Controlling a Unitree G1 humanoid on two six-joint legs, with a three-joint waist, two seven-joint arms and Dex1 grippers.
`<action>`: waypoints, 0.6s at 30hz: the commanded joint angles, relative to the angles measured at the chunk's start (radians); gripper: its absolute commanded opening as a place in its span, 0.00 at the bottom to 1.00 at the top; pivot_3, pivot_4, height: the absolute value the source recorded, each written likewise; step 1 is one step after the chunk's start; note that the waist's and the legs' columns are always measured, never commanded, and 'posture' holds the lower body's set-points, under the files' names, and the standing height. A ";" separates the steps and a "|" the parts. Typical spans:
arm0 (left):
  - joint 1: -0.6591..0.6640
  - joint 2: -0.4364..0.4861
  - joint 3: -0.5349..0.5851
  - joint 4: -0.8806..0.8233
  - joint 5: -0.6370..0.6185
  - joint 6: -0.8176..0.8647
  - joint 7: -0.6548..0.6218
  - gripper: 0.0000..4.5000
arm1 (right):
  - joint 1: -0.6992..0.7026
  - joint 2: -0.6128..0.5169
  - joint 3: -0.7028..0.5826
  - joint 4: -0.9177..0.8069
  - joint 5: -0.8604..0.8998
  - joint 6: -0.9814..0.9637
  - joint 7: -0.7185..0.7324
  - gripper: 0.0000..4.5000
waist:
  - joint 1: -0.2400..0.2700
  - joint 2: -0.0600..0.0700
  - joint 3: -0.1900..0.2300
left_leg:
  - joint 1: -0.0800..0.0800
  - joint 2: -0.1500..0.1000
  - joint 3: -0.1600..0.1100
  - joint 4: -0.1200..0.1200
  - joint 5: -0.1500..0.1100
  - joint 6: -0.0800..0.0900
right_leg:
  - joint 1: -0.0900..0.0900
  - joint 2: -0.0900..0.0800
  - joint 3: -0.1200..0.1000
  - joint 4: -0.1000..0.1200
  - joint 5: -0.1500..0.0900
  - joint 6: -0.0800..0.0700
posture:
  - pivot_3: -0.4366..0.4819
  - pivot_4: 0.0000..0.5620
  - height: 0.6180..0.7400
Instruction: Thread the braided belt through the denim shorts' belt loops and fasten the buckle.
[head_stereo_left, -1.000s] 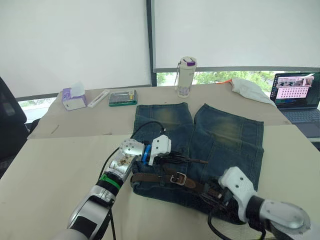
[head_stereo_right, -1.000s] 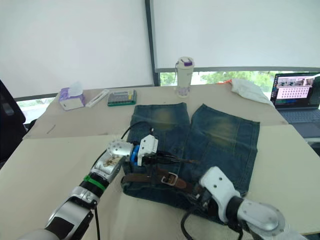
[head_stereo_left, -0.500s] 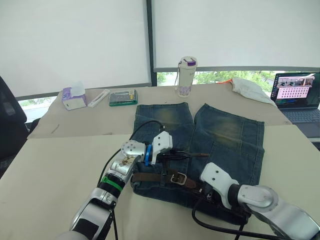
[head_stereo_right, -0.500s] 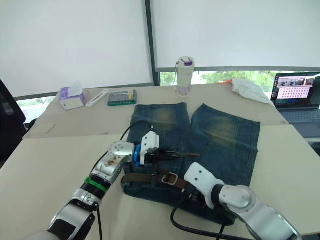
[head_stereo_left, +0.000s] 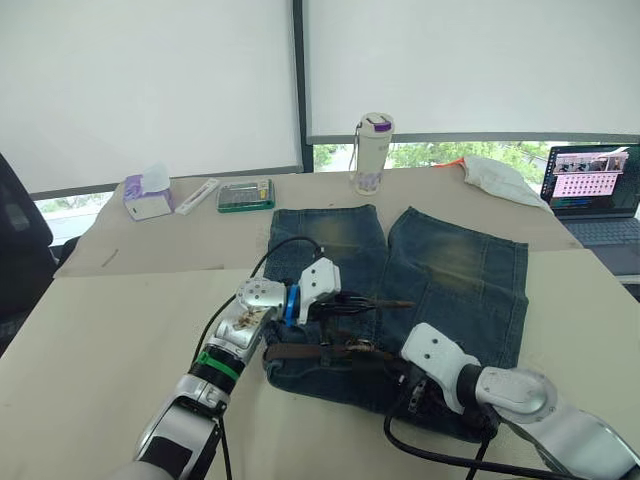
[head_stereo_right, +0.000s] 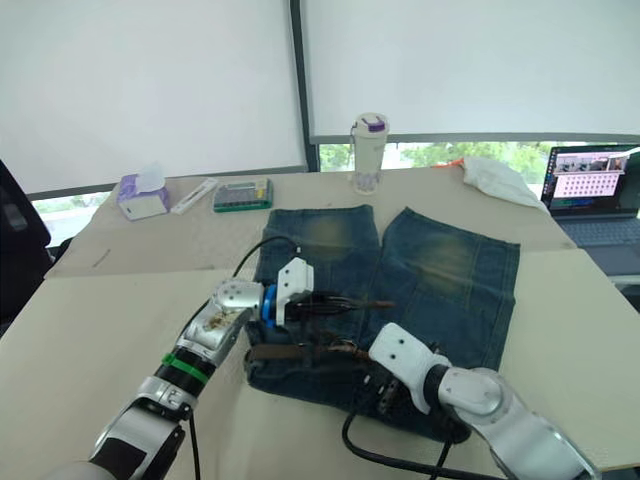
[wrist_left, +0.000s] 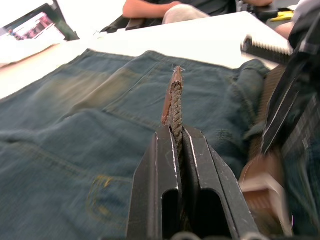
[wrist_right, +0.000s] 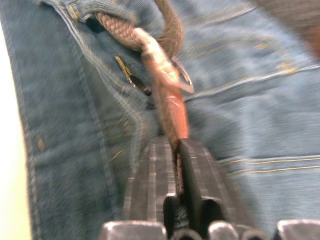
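The denim shorts (head_stereo_left: 450, 270) lie flat on the table, waistband toward me. The braided belt (head_stereo_left: 300, 352) runs along the waistband. My left gripper (head_stereo_left: 350, 304) hovers over the shorts' left half, shut on the belt's free tip (wrist_left: 174, 100), which sticks out past the fingers. My right gripper (head_stereo_left: 385, 358) sits at the waistband's middle, shut on the brown strap (wrist_right: 172, 115) just behind the silver buckle (wrist_right: 182, 80). Beyond the buckle the braid passes under a fold of denim (wrist_right: 95, 6); whether that is a belt loop I cannot tell.
At the table's far side stand a bottle (head_stereo_left: 373, 152), a tissue pack (head_stereo_left: 147, 193), a green box (head_stereo_left: 246, 195) and a white cloth (head_stereo_left: 500, 178). A laptop (head_stereo_left: 590, 190) sits at the right edge. A black cable (head_stereo_left: 440, 462) trails near my right arm.
My right gripper has closed on the strap by the buckle. The left gripper with the belt tip shifted slightly left and up.
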 joint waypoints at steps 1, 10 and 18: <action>-0.031 0.047 0.028 -0.040 -0.011 0.000 -0.042 0.00 | 0.027 0.028 -0.075 -0.049 0.002 0.017 -0.030 0.01 | 0.000 0.000 0.000 | 0.000 0.000 0.000 0.000 0.000 0.000 | 0.000 0.000 0.000 0.000 0.000 0.000 | 0.48 0.27 1.00; -0.023 0.174 0.006 -0.067 -0.025 -0.015 -0.252 0.00 | 0.091 0.078 -0.144 -0.064 -0.014 0.019 -0.055 0.01 | 0.000 0.003 -0.002 | 0.000 0.000 0.000 0.000 0.000 0.000 | 0.000 0.000 0.000 0.000 0.000 0.000 | 0.48 0.27 1.00; -0.024 0.215 -0.034 -0.044 0.019 -0.102 -0.365 0.00 | 0.085 0.078 -0.143 -0.062 -0.018 0.017 -0.057 0.01 | -0.002 0.003 -0.002 | 0.000 0.000 0.000 0.000 0.000 0.000 | 0.000 0.000 0.000 0.000 0.000 0.000 | 0.48 0.27 1.00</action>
